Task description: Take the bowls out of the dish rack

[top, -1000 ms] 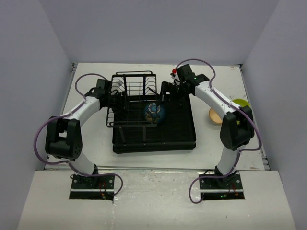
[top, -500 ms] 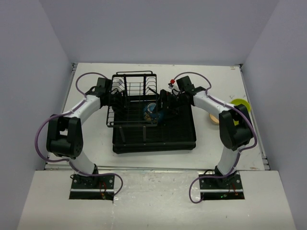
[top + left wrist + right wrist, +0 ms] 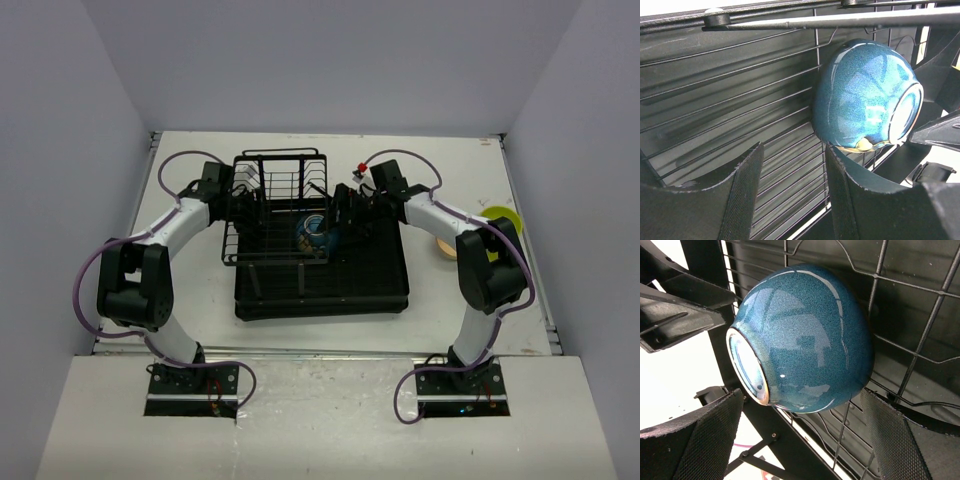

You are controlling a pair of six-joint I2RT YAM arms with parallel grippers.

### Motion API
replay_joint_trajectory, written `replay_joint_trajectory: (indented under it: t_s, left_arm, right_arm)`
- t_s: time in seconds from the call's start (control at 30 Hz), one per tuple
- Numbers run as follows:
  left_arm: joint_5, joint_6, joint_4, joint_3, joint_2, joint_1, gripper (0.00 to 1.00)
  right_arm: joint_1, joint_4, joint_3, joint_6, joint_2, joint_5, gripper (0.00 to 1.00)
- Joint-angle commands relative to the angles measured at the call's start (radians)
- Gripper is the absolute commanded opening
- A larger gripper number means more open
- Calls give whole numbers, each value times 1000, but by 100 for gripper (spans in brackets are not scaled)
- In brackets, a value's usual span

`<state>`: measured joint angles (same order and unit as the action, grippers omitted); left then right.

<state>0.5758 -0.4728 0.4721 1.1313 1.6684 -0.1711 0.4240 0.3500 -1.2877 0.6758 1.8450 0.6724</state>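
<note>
Within the last second the right gripper (image 3: 800, 399) has moved slightly down and across beside the blue bowl in the dish rack (image 3: 380, 283), which rests on its side against the upright wires near the rack's middle, foot ring turned toward the rack's right side. The right wrist view shows the jaws spread wide with the bowl between them — one pad at the foot side, one at the rim side, neither visibly pressing on it. The left gripper (image 3: 792, 150) has hardly shifted: it sits inside the rack's left part, jaws apart and empty, the bowl just beyond its fingertips. A lime-green bowl (image 3: 503, 213) and a tan bowl (image 3: 443, 247) lie off the rack's right side, partly hidden by the right arm. The approach looks finished — closing on the blue bowl seems the step in hand, and the glossy, curved wall may slip.
</note>
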Motion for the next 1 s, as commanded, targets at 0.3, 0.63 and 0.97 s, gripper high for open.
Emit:
replay_joint_trajectory:
  t_s: [0.3,0.63,0.97]
  left_arm:
    - [-4,42,143,-18,65,-28,54]
    - [-7,45,151,-13,67,-28,54]
    - [-4,40,142,-15,71,-28,54]
  right_arm:
    - [-4,-88,-44,44,78,35,99]
    - [13,-53,-150,51,140,73,99]
    - [15,-25,-188,34,184,79,99]
